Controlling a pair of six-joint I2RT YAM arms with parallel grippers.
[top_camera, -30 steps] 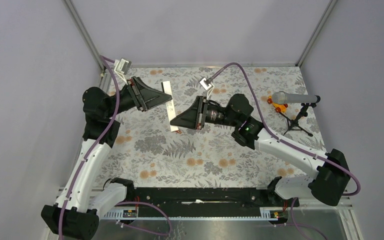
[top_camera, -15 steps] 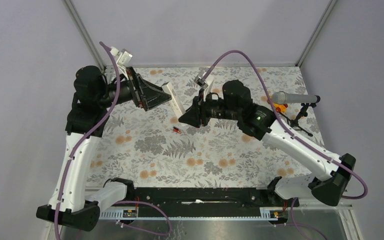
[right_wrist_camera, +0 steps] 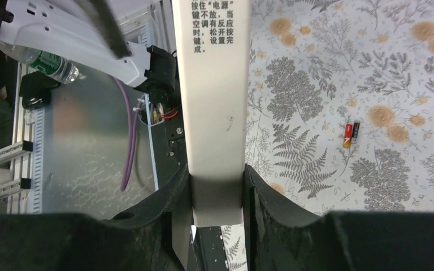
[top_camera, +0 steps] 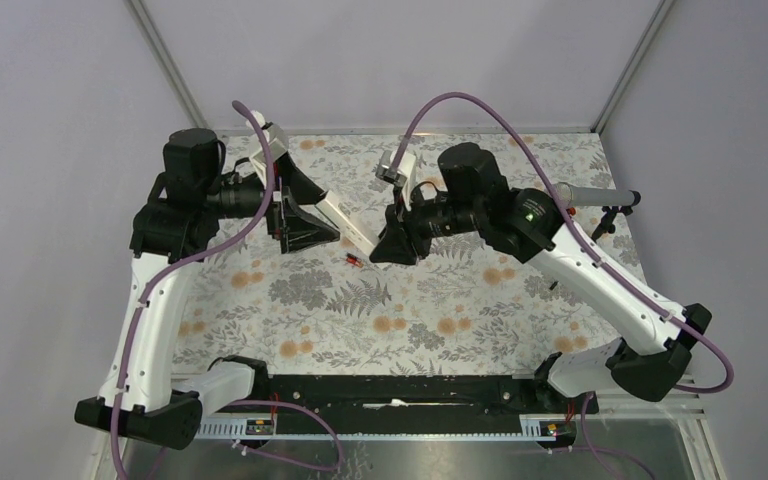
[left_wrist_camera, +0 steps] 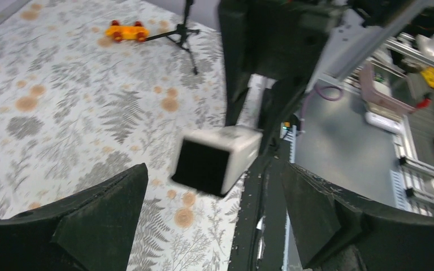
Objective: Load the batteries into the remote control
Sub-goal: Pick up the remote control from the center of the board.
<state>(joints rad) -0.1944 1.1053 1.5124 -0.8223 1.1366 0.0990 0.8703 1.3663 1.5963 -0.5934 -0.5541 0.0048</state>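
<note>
The remote control, a slim white bar with printed text, is gripped at its near end by my right gripper and held in the air above the mat. In the top view the remote slants between both grippers. My right gripper holds its lower end. My left gripper is at the upper end, open. In the left wrist view the remote's dark end floats beyond the wide-apart jaws of my left gripper, touching neither. The red-and-black batteries lie on the mat; they also show in the top view.
A grey microphone on a black tripod stands at the right of the floral mat. An orange-and-yellow toy piece lies beside the tripod legs. A black rail runs along the near table edge.
My right gripper has lowered the remote a little and tilted it. The batteries have come into full view on the mat below. My left gripper has turned and moved down a little at the remote's far end.
</note>
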